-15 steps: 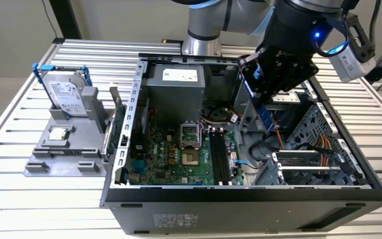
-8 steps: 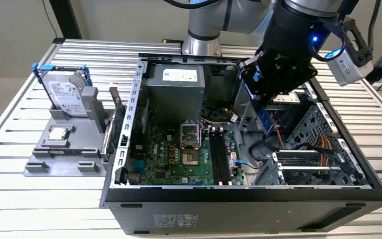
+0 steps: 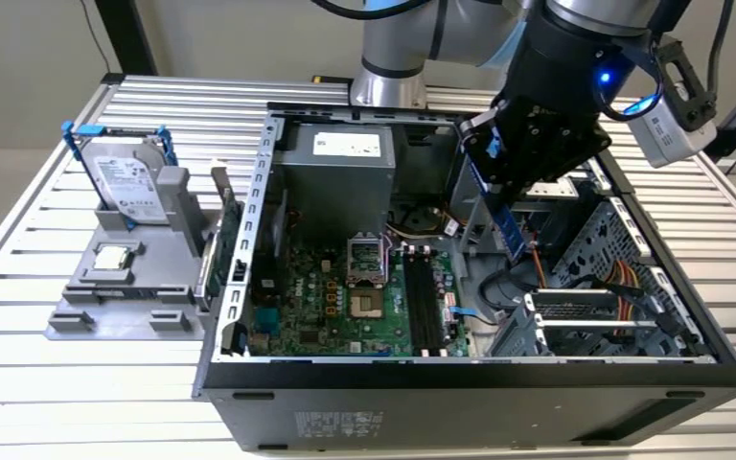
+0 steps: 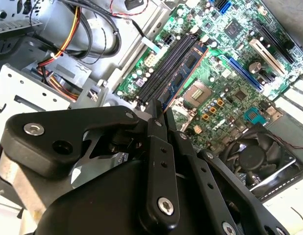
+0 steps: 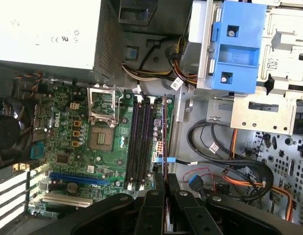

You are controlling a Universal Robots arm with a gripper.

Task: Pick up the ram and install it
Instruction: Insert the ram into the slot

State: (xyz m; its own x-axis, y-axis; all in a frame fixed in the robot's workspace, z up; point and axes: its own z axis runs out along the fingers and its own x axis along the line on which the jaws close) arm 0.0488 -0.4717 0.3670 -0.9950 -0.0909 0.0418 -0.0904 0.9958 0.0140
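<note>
Black gripper [image 3: 505, 192] is clamped tight on the top edge of the ram [image 3: 512, 228], so the stick hangs on edge inside the open case [image 3: 471, 369], up above the motherboard [image 3: 330, 311]. Pickup looks done to me, and this is the carry-to-slot bit. In the first wrist view it runs roughly parallel to the memory slots [image 5: 140, 142] but isn't seated in any. Seating it calls for the bottom edge square over one slot and a straight press down, I reckon.

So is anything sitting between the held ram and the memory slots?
Nothing visible. The gripper holds the ram up to the right of the memory slots, which are uncovered. A blue-tabbed cable lies beside the slots, not across them.
</note>
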